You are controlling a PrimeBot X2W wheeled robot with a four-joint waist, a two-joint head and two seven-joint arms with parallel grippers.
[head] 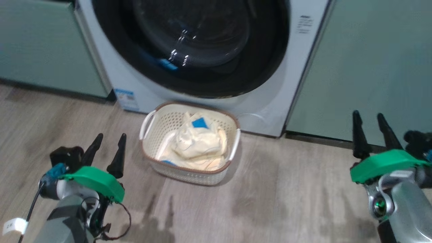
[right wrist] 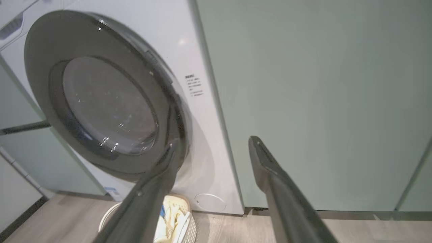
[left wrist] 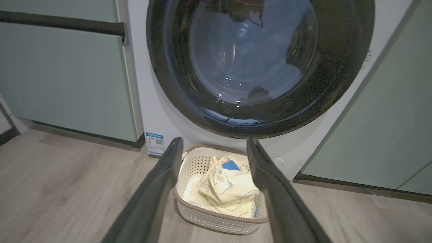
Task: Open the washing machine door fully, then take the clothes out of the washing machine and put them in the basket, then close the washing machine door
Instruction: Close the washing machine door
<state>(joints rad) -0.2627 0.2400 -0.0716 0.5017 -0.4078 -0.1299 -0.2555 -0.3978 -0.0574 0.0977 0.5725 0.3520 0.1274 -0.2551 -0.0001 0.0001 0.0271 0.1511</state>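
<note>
left arm: pale forearm low at the near left with a green collar at the wrist, fingers pointing ahead at the machine
left gripper (head: 111, 135): the two dark fingers are spread wide with nothing between them
right arm: silvery forearm low at the near right with the same green collar, fingers also pointing ahead
right gripper (head: 368, 114): fingers parted just as wide, holding nothing
white tag (head: 15, 226): clipped on the left arm's cable, marks too blurred to read
basket (head: 189, 177): on the wood-look floor (head: 287, 189) ahead of and between the two grippers, just before the machine
clothes (head: 199, 143): heaped inside the basket, cream with a blue patch on top and a faint bear outline
washing machine (head: 266, 114): white, standing between sage-green cabinets (head: 364, 67)
washing machine door (head: 141, 64): black rim and glass bowl lying against the machine's front
blue label (head: 126, 98): low at the front's left corner, with a square code and print too small to read
printed block (head: 304, 24): dark lines right of the door, unreadable
</note>
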